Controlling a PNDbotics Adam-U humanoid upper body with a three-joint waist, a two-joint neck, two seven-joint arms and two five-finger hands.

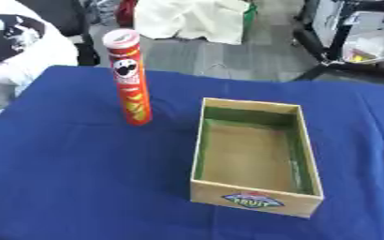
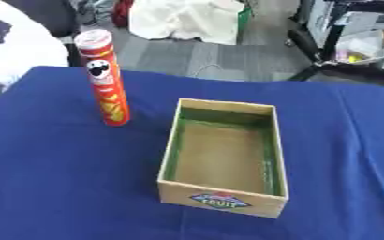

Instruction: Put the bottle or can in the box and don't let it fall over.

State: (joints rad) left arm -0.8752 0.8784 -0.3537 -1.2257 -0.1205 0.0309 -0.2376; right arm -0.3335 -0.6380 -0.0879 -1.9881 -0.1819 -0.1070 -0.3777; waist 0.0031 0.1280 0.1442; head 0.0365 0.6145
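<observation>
Two things stand before you on the wide table covered with a dark blue cloth; the cloth fills nearly the whole view, and its far edge runs across the upper part of the picture; beyond it you see grey floor. Next in size is the rectangular cardboard box with green inner walls; it sits right of the middle, open at the top, its long side running away from you; its near outer wall carries a small coloured label with the word FRUIT; its brown floor holds nothing. Smaller is the tall red cylindrical chip can with a pale lid; you find it upright on the cloth, to the left of the far left corner of the box, near that corner but apart from it, so it is outside the box. Neither of your hands shows in either eye view; so I cannot tell how the fingers are.
</observation>
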